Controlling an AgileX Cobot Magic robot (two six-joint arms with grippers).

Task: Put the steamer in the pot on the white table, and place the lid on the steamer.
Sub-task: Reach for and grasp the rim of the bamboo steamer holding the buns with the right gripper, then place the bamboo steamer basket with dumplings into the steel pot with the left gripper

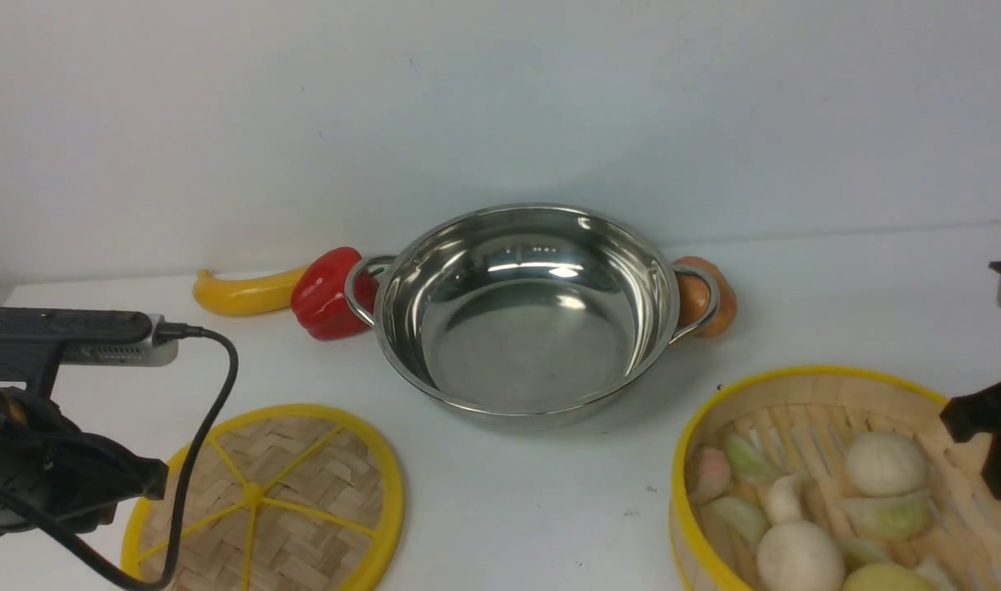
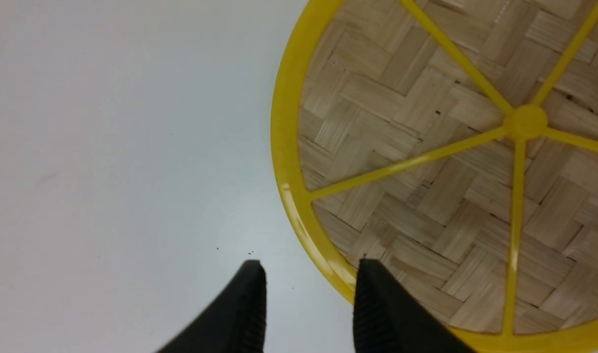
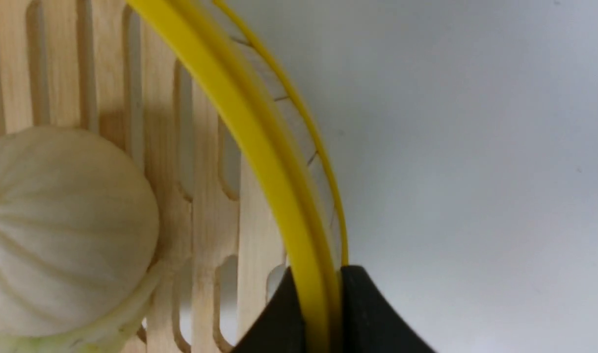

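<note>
On the white tabletop (image 1: 508, 509), just right of the empty pot (image 1: 525, 345), the steamer (image 1: 796, 392) sits loaded with buns and dumplings (image 1: 884, 464), the right fingers (image 3: 372, 309) pinched shut across its yellow rim and thin wall. Light, stiff bamboo, it will likely tip from a one-sided hold, so a slow, level lift matters. The left fingers (image 2: 382, 304), parted and holding nothing, hover above the rim of the flat lid (image 1: 303, 492).

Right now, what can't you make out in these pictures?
- Steamer: near and right parts cut off by the front view's edge.
- Brown object: mostly hidden behind the pot, front view.
- Left gripper: fingertips hidden by its own arm in the front view; height above the lid unclear in the wrist view.
</note>
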